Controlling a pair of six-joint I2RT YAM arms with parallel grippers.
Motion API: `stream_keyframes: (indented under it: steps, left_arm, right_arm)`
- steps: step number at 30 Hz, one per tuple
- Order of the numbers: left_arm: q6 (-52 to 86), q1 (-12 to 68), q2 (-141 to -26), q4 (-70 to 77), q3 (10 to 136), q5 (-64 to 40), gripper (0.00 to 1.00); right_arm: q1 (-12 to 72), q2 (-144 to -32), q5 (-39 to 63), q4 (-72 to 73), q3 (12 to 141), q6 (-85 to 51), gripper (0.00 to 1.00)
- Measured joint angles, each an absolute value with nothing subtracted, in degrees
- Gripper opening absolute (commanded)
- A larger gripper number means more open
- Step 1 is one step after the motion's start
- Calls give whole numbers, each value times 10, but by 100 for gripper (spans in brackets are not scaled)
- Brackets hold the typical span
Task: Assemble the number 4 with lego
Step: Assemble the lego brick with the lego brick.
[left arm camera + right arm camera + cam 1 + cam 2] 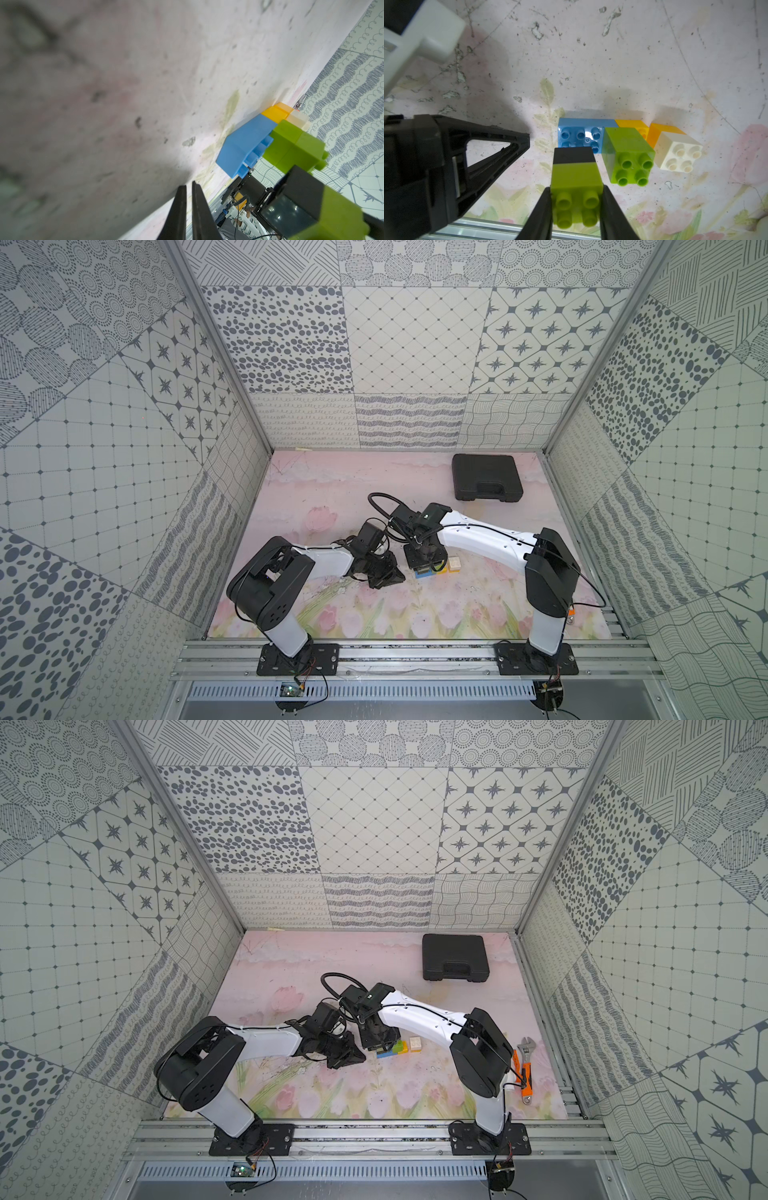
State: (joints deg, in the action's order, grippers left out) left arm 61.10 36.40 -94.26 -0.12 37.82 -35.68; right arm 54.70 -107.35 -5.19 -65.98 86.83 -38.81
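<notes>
Lego bricks lie joined on the flowered mat: a blue brick [579, 133], a lime green stack [627, 149] on its end and a yellow brick [632, 124]; a second yellow brick with a white brick [677, 149] on it stands apart, just to their right. My right gripper [576, 188] is shut on a green brick [576, 176] with a black brick [573, 154] under it. This pair hangs just above the blue brick's bare studs, apart from them in the left wrist view. My left gripper [188, 185] is shut and holds nothing, low over the mat to the left of the blue brick. In both top views the bricks [432, 572] [395, 1049] are partly hidden under the right gripper.
A large black plastic case [486, 477] lies at the back right of the mat. An orange-handled wrench [525, 1069] lies near the right edge, behind the right arm. An aluminium rail [415, 651] runs along the front.
</notes>
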Motion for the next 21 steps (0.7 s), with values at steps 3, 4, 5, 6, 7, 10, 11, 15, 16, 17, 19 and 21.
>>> stream_keyframes:
  steps: [3, 4, 5, 6, 7, 10, 11, 15, 16, 17, 19, 21]
  left_arm:
    - [611, 364, -943, -1, 378, -357, 12]
    - [611, 364, -943, -1, 378, -357, 12]
    - [611, 364, -943, -1, 378, -357, 12]
    - [611, 364, -944, 0, 378, -358, 12]
    - [611, 364, -944, 1, 378, -358, 12]
    - [611, 364, -945, 1, 378, -358, 12]
    - [611, 364, -945, 1, 379, -358, 12]
    - [611, 364, -947, 4, 380, -361, 12]
    - [611, 364, -948, 5, 380, -362, 12]
    - [611, 364, -948, 5, 380, -362, 12]
    - [611, 364, -949, 5, 380, -362, 12]
    - [611, 364, -949, 5, 380, -362, 12]
  right_arm:
    - [547, -1074, -52, -654, 867, -395, 27]
    - [547, -1075, -52, -652, 867, -398, 27]
    - [547, -1076, -52, -650, 867, -401, 27]
    - [547, -1079, -52, -647, 866, -403, 26]
    - [547, -1082, -52, -644, 866, -404, 26]
    - [548, -1093, -55, -634, 863, -407, 26]
    - [549, -1096, -57, -631, 860, -408, 26]
    - [551, -1098, -66, -625, 854, -412, 26]
    - [551, -1098, -69, -625, 854, -413, 26]
    - [552, -1098, -70, -625, 854, -414, 26]
    - [553, -1098, -74, -624, 853, -415, 26]
    - [554, -1098, -78, -624, 853, -416, 26]
